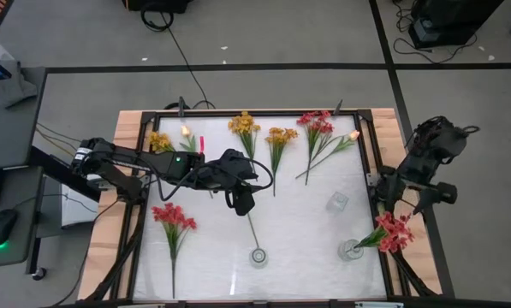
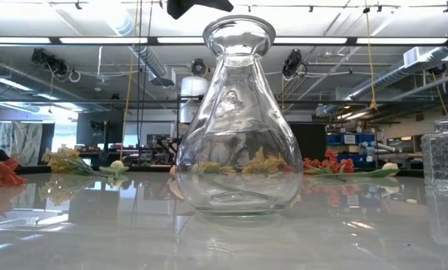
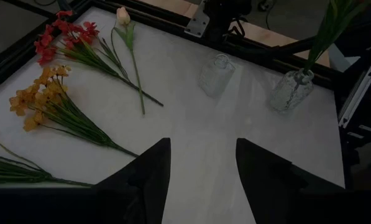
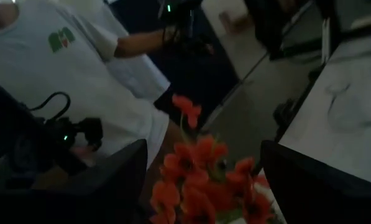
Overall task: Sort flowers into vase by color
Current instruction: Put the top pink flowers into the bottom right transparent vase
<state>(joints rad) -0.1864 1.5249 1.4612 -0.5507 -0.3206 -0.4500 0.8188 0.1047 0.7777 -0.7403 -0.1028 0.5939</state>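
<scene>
My left gripper [image 1: 242, 205] [image 3: 202, 146] hangs open over the table's middle with nothing between its fingers. A thin green stem [image 1: 252, 233] lies on the table from behind a round clear vase [image 1: 258, 255] [image 2: 237, 120] to beneath this gripper, which hides its far end. Red flowers [image 1: 394, 233] [image 4: 201, 180] stand with their stems in a second clear vase [image 1: 351, 250] [image 3: 291, 90] at the near right. My right gripper [image 1: 446, 192] [image 4: 204, 148] is open, drawn back beyond the table's right edge above those blooms. Yellow flowers [image 1: 245, 127], red flowers [image 1: 317, 124] and peach buds [image 1: 353, 135] lie along the far side.
A square glass vase [image 1: 336, 202] [image 3: 216, 74] stands empty right of centre. Another red bunch [image 1: 174, 218] lies near the left edge, and a yellow bunch [image 1: 159, 141] lies at the far left. A person in a white shirt [image 4: 79, 68] stands beyond the table's right side.
</scene>
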